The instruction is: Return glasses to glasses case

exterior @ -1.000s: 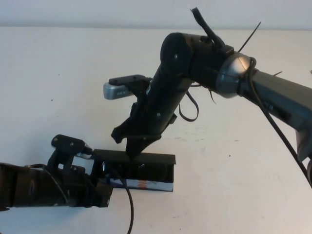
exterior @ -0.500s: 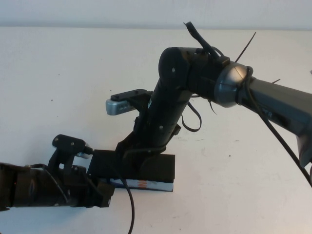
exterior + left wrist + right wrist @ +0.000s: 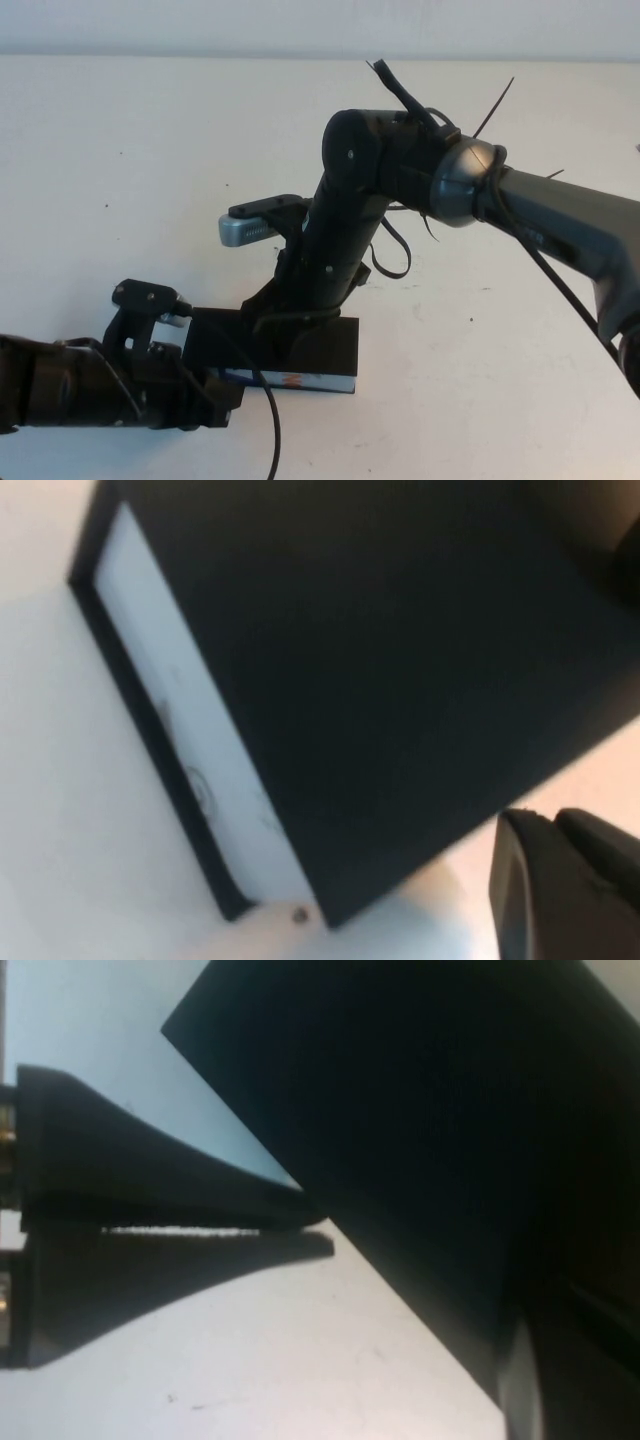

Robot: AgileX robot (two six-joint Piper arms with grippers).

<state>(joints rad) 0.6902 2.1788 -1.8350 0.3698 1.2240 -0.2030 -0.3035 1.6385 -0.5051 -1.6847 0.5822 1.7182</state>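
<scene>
On the closed glasses case (image 3: 320,345), right jaws (image 3: 268,340) press; left jaws (image 3: 215,385) alongside

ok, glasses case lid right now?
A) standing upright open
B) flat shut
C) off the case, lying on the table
B: in the high view the glasses case shows one flat black top with the right claw pressed down on it, and the left wrist view shows the same unbroken top. The left claw sits at the case's left end.
</scene>
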